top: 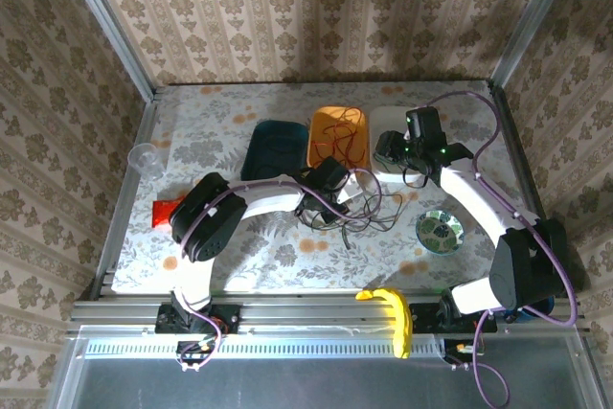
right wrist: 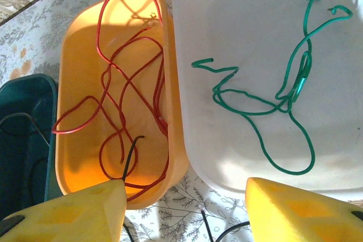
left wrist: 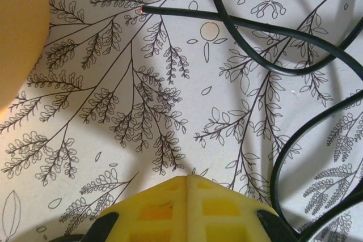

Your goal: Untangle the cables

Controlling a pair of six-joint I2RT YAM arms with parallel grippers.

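Top external view: black cables (top: 364,210) lie tangled on the counter (top: 211,131) at the left tool (top: 335,184); left wrist view: its fingers (left wrist: 159,208) pressed together; right wrist view: right tool (right wrist: 186,188) partly open over the red cable (right wrist: 113,89) in the orange bin (right wrist: 76,43) and the green cable (right wrist: 272,100) in the white bin (right wrist: 227,15)

The left arm (top: 254,198) rises from its base, folds at the elbow and runs its forearm out to the right. The left tool (top: 330,179) points downward; its yellow fingers (left wrist: 170,211) meet along a centre seam. The right arm (top: 479,198) folds at its elbow and reaches forward and to the left. The right tool (top: 404,150) holds its fingers (right wrist: 62,216) partly open.
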